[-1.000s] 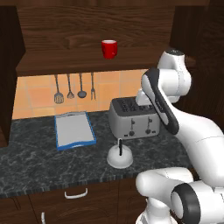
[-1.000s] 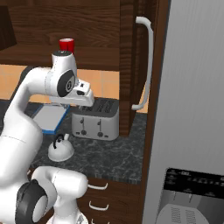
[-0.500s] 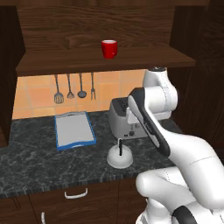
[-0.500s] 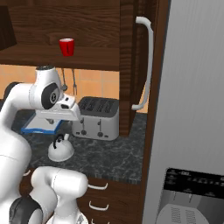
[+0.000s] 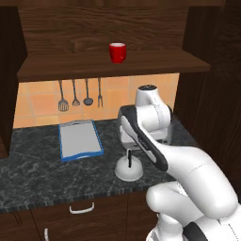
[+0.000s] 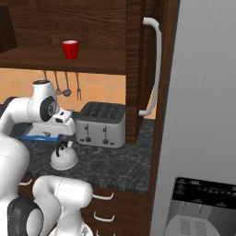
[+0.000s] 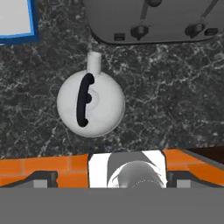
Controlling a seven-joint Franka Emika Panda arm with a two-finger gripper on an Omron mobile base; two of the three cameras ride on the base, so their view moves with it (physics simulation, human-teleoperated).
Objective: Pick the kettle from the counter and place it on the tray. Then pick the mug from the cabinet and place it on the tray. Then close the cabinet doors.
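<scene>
Kettle (image 7: 91,104) on the counter (image 5: 42,174), seen from directly above in my hand view: a white dome with a black handle running across its top and a short spout pointing toward the toaster (image 7: 153,19). It stands upright on the dark marbled stone, just in front of the toaster and apart from it. My gripper (image 6: 64,120) hangs above the kettle without touching it; my fingers stand spread wide with nothing between them, though the pictures themselves show the tips poorly.

In the left base view the kettle (image 5: 129,168) sits near the front edge of the counter, below my bent forearm. The tray (image 5: 80,140), light grey with a blue rim, lies flat on the counter to the left of the kettle and nearer the tiled wall, well apart from it; one blue corner of it (image 7: 16,22) shows in my hand view. Four utensils (image 5: 79,94) hang on the wall above the tray.

The mug (image 5: 117,52), bright red, stands upright on the shelf of the cabinet (image 5: 108,28), whose inside is exposed. In the right base view the mug (image 6: 70,49) stands on the same shelf above the toaster (image 6: 101,124), and one of the cabinet doors (image 6: 138,69) is swung open edge-on, its pale bar handle (image 6: 156,64) facing right.
</scene>
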